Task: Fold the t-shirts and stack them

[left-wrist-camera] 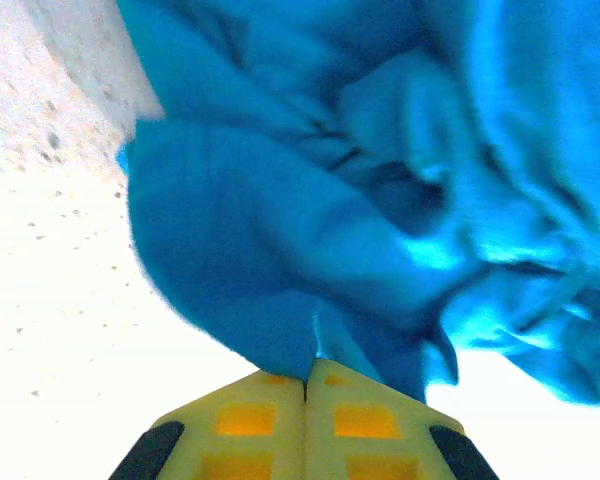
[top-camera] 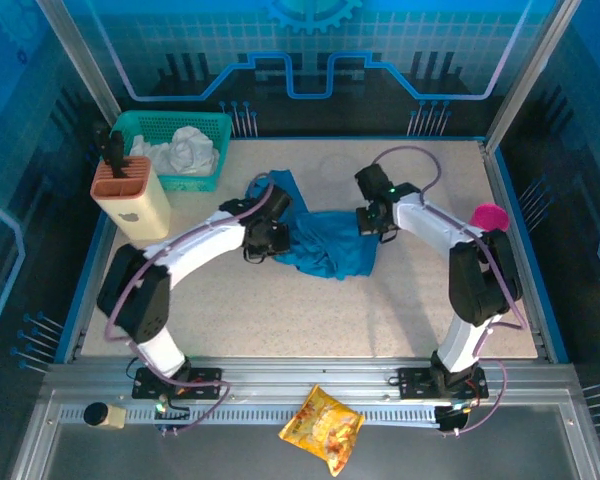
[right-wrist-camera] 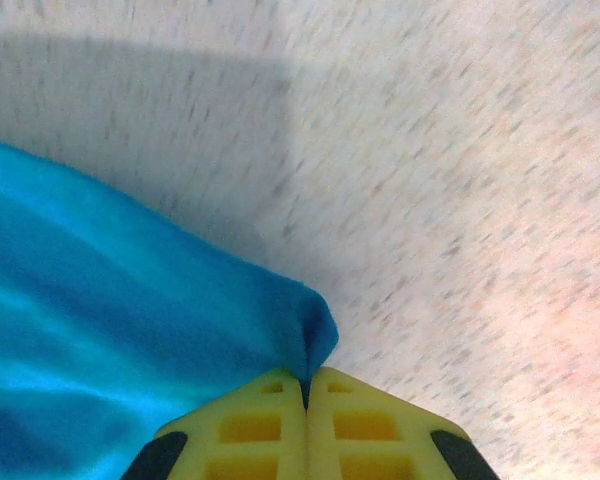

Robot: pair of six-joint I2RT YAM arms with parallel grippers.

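t-shirt [top-camera: 325,245] lay bunched, teal-blue, mid-worktop [top-camera: 310,320] | my left fingers [left-wrist-camera: 265,410] were clenched on a fold at its left end | my right fingers [right-wrist-camera: 265,400] were clenched on an edge corner at its right end, pale worktop beyond

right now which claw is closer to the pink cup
Right. The right claw sits left of the pink cup, pinching an edge of the teal shirt. The left claw grips the shirt's other side, farther away.

My two end effectors, left [left-wrist-camera: 305,374] and right [right-wrist-camera: 305,376], one teal t-shirt [top-camera: 332,252], one basket [top-camera: 176,124], one pink cup [top-camera: 491,215], one snack bag [top-camera: 322,428]
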